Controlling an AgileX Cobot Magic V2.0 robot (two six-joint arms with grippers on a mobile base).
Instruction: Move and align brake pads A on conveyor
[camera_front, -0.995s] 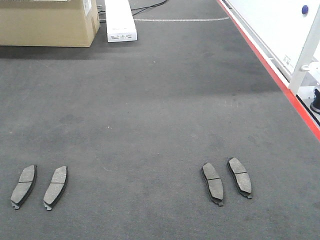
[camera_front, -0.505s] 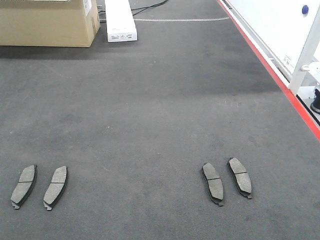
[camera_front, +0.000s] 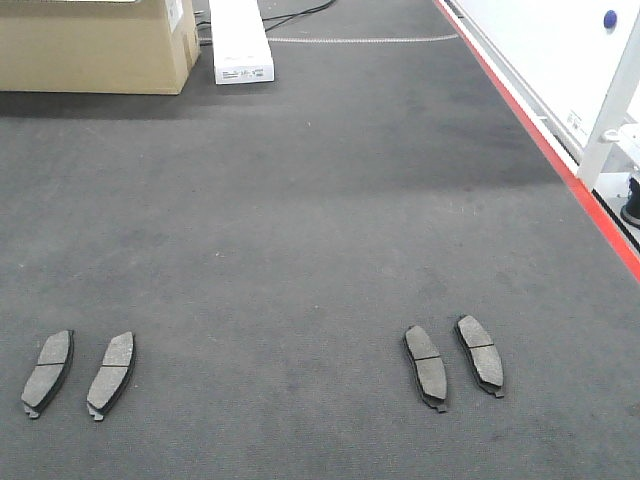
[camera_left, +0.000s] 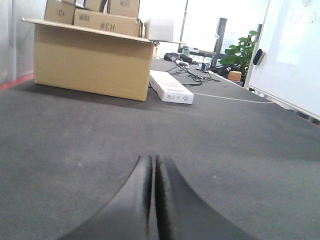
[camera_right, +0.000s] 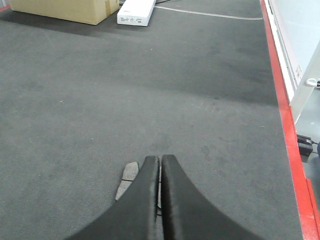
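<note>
The conveyor (camera_front: 320, 220) is a broad dark grey felt-like surface. Two brake pads lie side by side at its near left (camera_front: 47, 372) (camera_front: 111, 373), and two more at the near right (camera_front: 425, 366) (camera_front: 479, 355), all grey face up. Neither gripper shows in the front view. My right gripper (camera_right: 160, 158) is shut and empty, hovering over the right pair. One pad (camera_right: 128, 177) shows just left of its fingers, and the other is mostly hidden beneath them. My left gripper (camera_left: 152, 159) is shut and empty above bare conveyor (camera_left: 75, 150), with no pad in its view.
A large cardboard box (camera_front: 95, 45) and a long white carton (camera_front: 240, 45) stand at the far end. A red strip (camera_front: 560, 165) runs along the conveyor's right edge, with a white board (camera_front: 560, 60) and its frame leg (camera_front: 605, 135) beyond it.
</note>
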